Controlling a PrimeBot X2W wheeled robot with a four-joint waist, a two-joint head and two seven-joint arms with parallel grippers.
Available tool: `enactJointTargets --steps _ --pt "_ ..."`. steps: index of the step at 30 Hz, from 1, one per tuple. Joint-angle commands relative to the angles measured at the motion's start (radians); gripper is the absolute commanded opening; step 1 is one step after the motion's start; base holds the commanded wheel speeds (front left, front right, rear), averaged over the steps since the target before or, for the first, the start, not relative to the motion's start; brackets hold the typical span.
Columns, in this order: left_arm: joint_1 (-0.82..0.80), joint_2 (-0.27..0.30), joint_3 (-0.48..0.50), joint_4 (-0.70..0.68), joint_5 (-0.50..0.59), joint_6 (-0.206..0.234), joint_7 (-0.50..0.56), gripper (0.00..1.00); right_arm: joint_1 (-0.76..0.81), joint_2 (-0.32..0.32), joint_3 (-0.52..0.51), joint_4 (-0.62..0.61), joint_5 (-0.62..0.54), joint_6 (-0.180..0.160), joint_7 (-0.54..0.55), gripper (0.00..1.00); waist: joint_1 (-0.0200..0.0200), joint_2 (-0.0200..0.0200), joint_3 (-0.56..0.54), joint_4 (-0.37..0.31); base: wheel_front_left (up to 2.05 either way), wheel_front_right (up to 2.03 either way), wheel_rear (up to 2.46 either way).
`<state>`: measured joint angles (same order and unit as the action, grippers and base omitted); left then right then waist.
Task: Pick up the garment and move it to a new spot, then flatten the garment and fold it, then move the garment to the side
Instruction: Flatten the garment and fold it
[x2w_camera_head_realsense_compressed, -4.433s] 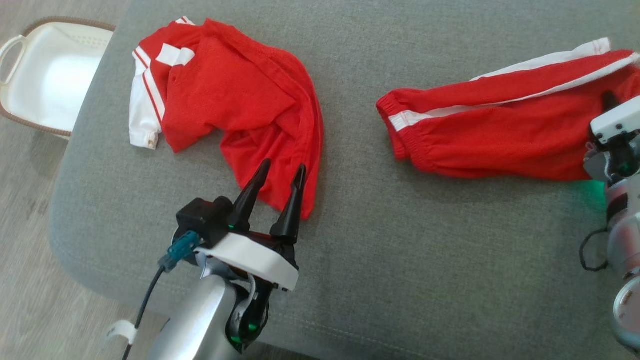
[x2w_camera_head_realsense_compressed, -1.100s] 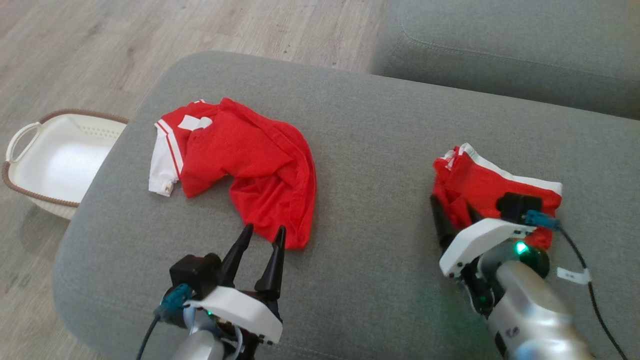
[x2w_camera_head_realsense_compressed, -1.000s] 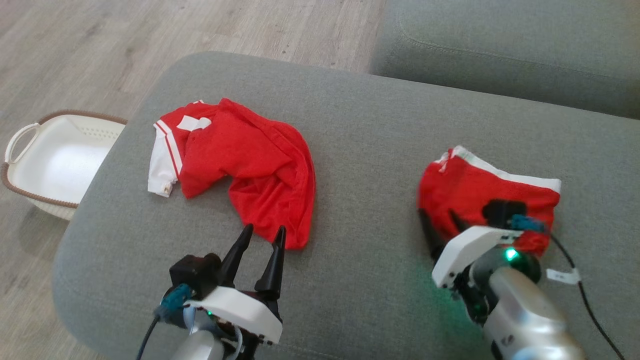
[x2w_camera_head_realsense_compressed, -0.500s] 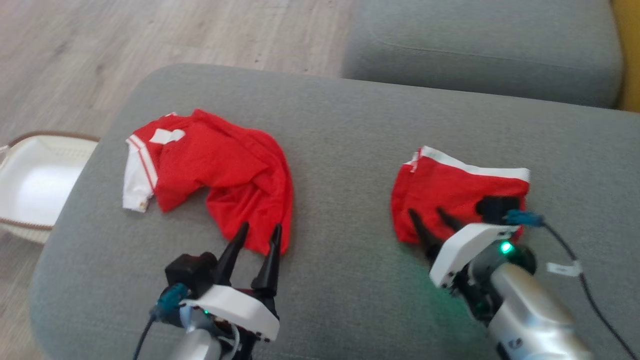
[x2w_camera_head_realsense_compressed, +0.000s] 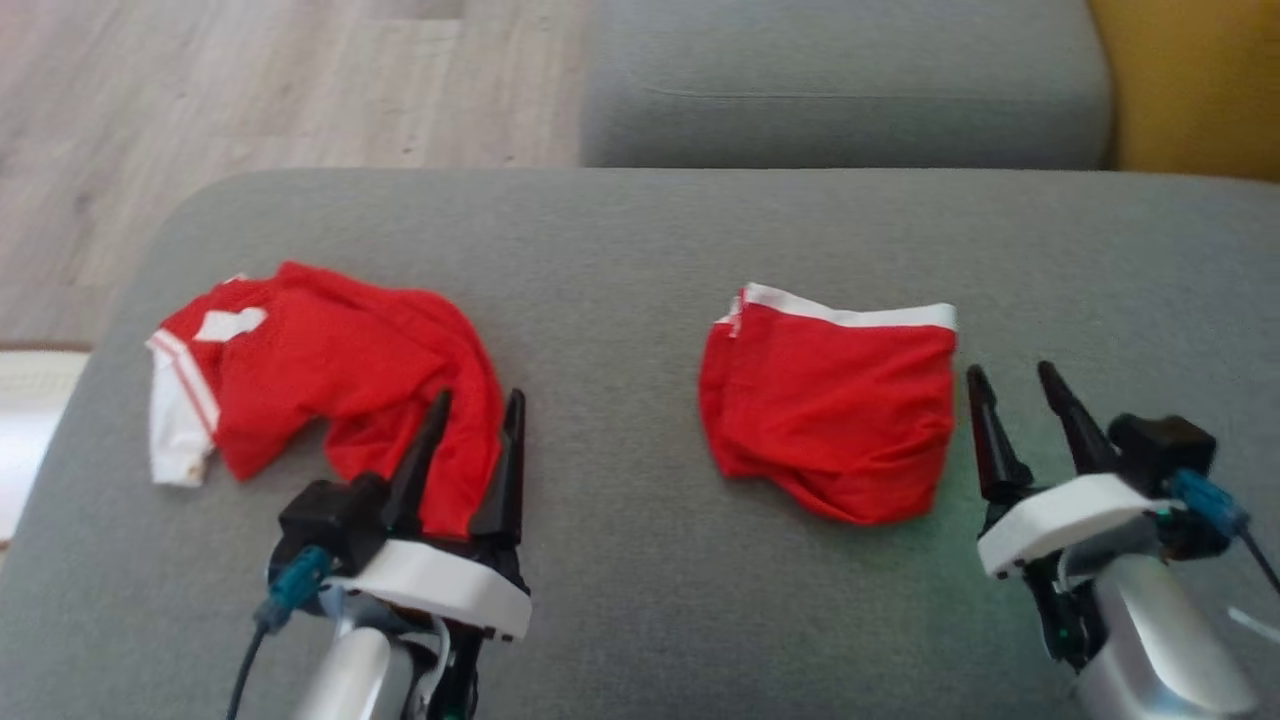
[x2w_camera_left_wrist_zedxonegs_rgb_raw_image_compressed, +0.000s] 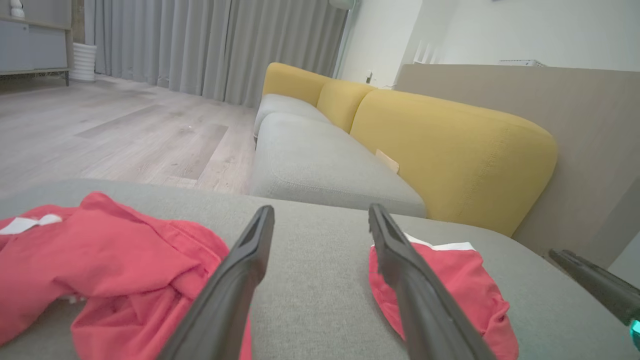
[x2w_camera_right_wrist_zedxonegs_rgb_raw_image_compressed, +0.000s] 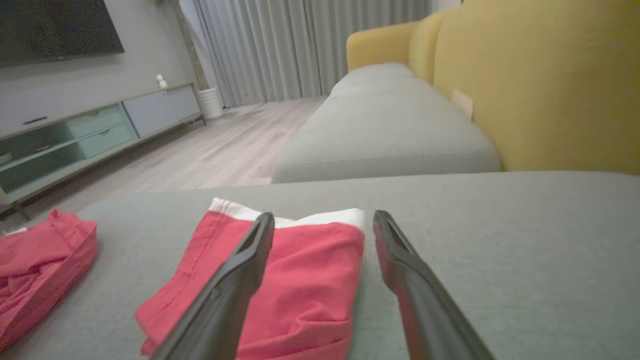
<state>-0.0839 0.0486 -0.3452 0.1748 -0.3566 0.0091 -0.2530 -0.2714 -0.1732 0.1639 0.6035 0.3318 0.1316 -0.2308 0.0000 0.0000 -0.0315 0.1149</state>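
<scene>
The garment, a red jersey (x2w_camera_head_realsense_compressed: 320, 380) with a white, red-striped sleeve, lies crumpled on the left of the grey cushion (x2w_camera_head_realsense_compressed: 620, 250). It also shows as the jersey (x2w_camera_left_wrist_zedxonegs_rgb_raw_image_compressed: 100, 270) in the left wrist view and the jersey (x2w_camera_right_wrist_zedxonegs_rgb_raw_image_compressed: 40, 260) in the right wrist view. My left gripper (x2w_camera_head_realsense_compressed: 478, 400) is open, its tips over the jersey's near right edge with nothing between them. In its own view the left gripper (x2w_camera_left_wrist_zedxonegs_rgb_raw_image_compressed: 321, 210) points between the two garments. My right gripper (x2w_camera_head_realsense_compressed: 1010, 372) is open and empty.
A smaller red garment (x2w_camera_head_realsense_compressed: 830, 420) with a white trim band lies folded just left of the right gripper (x2w_camera_right_wrist_zedxonegs_rgb_raw_image_compressed: 324, 216). A second grey seat (x2w_camera_head_realsense_compressed: 840, 90) and a yellow backrest (x2w_camera_head_realsense_compressed: 1190, 80) stand behind. A white basket (x2w_camera_head_realsense_compressed: 20, 420) sits off the cushion's left edge, on wood floor.
The head camera has swung right. My right gripper has let go of the smaller red garment and drawn back to its right side. The left gripper has stayed by the jersey's hem.
</scene>
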Motion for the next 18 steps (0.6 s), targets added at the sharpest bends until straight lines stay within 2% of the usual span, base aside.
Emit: enactJointTargets --steps 1,5,9,18 --pt "-0.038 0.002 0.039 -0.04 0.005 0.005 -0.009 1.0 -0.007 0.013 0.006 -0.046 -0.018 -0.001 -0.015 1.0 0.0 0.0 0.002 -0.021 0.0 0.0 0.0" --pt "-0.024 0.002 0.062 -0.062 0.016 0.02 -0.009 1.0 0.07 0.066 -0.077 -0.146 -0.105 -0.001 -0.023 1.0 0.0 0.0 0.008 -0.06 0.0 0.0 0.0" --pt "-0.004 0.002 0.076 -0.073 0.036 0.026 -0.009 1.0 0.125 0.098 -0.111 -0.205 -0.153 -0.001 -0.018 1.0 0.0 0.0 0.012 -0.088 0.0 0.0 0.0" --pt "0.016 0.002 0.07 -0.074 0.047 0.025 -0.009 1.0 0.165 0.119 -0.135 -0.275 -0.179 -0.001 0.026 1.0 0.0 0.0 0.019 -0.104 0.0 0.0 0.0"
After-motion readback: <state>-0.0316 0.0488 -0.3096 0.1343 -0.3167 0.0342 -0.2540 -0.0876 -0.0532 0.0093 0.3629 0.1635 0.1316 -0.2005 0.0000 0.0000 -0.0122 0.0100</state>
